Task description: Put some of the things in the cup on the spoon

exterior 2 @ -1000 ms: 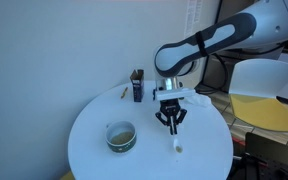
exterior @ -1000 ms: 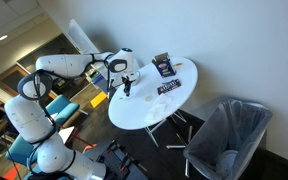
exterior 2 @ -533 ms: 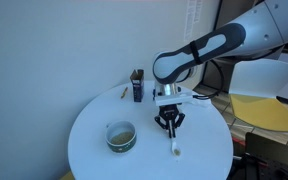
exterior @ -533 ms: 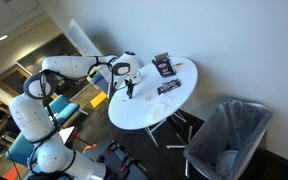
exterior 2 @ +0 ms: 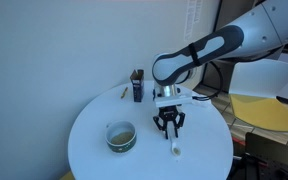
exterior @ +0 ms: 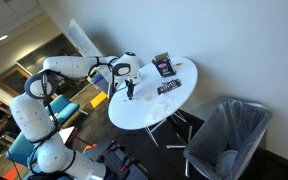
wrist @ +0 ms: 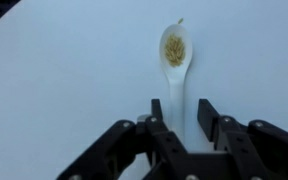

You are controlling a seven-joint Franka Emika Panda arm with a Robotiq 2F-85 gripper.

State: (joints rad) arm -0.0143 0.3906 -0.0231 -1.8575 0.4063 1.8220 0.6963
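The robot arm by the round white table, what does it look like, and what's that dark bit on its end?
The arm is a chain of smooth, rounded white segments with dark bands at the joints. Its end carries a black gripper of angular linked bars with two slim black fingers.

On white round table (exterior 2: 89, 125): green cup (exterior 2: 121, 137), white spoon (exterior 2: 176, 150), upright dark packet (exterior 2: 137, 86), flat packet (exterior: 169, 87)

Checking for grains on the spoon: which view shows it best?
Wrist view: the spoon lies close, brownish grains in its bowl. In an exterior view it's a tiny white sliver; in an exterior view, lost beside the gripper.
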